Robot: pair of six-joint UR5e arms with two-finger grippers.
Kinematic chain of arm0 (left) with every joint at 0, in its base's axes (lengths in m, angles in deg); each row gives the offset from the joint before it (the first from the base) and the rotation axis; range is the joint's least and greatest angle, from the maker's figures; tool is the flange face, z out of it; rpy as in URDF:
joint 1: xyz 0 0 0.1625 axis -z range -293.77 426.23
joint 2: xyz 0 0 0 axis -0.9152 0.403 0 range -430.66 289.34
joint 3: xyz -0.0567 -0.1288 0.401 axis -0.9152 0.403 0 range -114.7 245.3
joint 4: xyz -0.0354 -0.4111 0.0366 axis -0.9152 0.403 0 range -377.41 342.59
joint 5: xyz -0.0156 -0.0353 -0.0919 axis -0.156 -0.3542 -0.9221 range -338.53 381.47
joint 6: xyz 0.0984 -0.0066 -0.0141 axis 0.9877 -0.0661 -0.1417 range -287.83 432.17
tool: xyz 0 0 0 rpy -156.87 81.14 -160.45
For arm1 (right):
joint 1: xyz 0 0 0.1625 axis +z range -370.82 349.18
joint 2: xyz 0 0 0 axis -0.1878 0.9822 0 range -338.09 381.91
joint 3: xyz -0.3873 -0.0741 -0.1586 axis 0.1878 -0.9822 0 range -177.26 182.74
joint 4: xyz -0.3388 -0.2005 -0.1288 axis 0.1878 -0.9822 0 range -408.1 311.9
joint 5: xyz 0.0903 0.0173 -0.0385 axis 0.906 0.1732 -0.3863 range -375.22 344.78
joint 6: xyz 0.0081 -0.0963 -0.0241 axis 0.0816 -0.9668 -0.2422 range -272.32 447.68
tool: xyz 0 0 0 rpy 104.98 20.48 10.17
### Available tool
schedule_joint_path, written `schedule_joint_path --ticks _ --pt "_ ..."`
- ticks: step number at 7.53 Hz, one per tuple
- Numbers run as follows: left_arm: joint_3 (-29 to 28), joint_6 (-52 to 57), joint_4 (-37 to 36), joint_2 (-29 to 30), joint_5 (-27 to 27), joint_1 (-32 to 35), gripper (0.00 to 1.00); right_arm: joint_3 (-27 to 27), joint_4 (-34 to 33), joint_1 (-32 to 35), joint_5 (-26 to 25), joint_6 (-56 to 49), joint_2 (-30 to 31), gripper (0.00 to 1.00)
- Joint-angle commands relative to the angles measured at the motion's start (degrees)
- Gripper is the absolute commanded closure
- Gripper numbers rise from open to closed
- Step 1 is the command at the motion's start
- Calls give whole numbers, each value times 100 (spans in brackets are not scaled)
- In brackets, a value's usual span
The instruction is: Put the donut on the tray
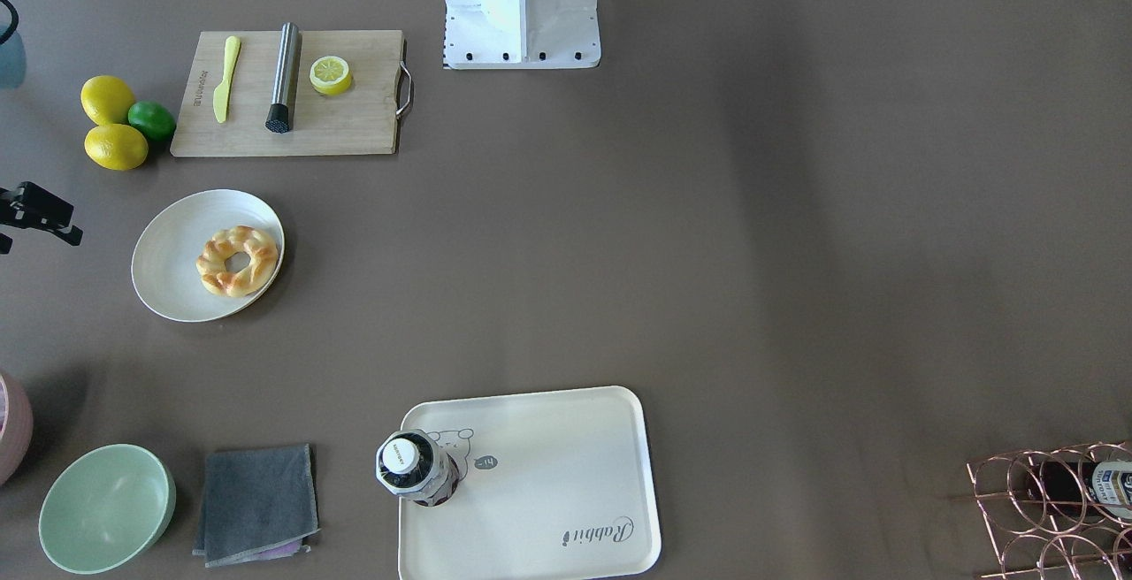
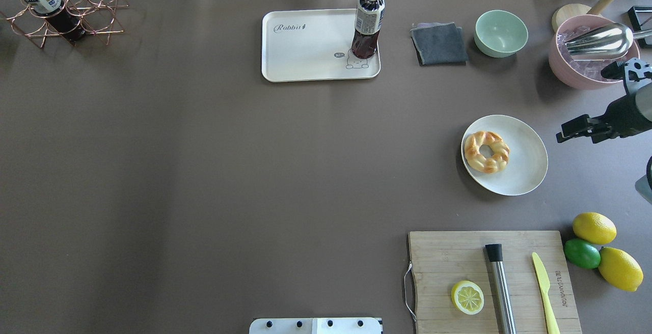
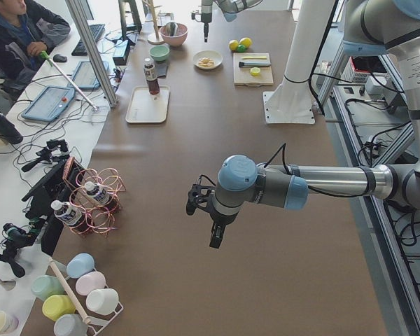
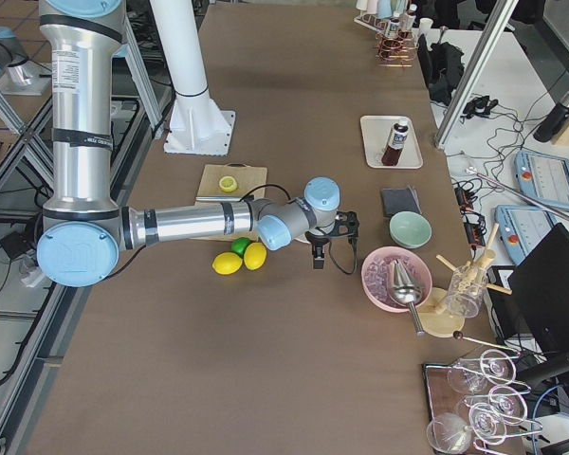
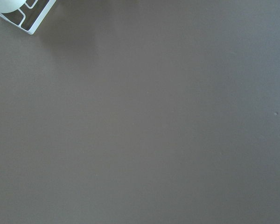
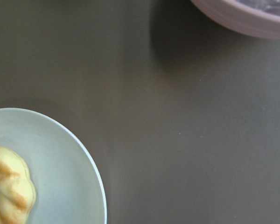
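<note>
The donut [image 1: 237,260] is a golden-brown braided ring lying on a round white plate [image 1: 168,262]. It also shows in the overhead view [image 2: 486,151] and at the edge of the right wrist view [image 6: 9,191]. The cream tray [image 1: 566,465] with "Rabbit" script [image 2: 305,49] sits at the table's far side from the robot, with a dark drink bottle [image 2: 367,23] standing on one corner. My right gripper [image 2: 573,129] hovers just beside the plate, away from the donut, and looks open and empty. My left gripper [image 3: 203,224] shows only in the exterior left view, so I cannot tell whether it is open.
A wooden cutting board [image 2: 443,252] holds a cut lemon half [image 2: 467,297], a metal rod [image 2: 499,283] and a yellow knife [image 2: 544,293]. Two lemons and a lime [image 2: 582,252] lie beside it. A green bowl [image 2: 501,32], grey cloth [image 2: 439,43], pink bowl [image 2: 586,64] and wire rack [image 2: 66,13] line the far edge.
</note>
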Motion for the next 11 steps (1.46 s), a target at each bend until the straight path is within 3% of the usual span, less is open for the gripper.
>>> schedule_joint_path --ticks 1,5,7,9,11 --pt "-4 -2 -5 17 0 -3 2 -226 278 -506 -359 561 -216 10" --pt "-4 -2 13 26 0 -3 3 -270 401 -743 -596 842 -242 22" --pt "-13 7 30 26 0 -3 2 -262 419 -796 -606 1061 -251 48" --pt "-13 7 39 35 0 -3 3 -270 410 -797 -597 1071 -260 96" --pt "-4 15 39 35 0 -3 2 -270 410 -797 -580 1071 -277 100"
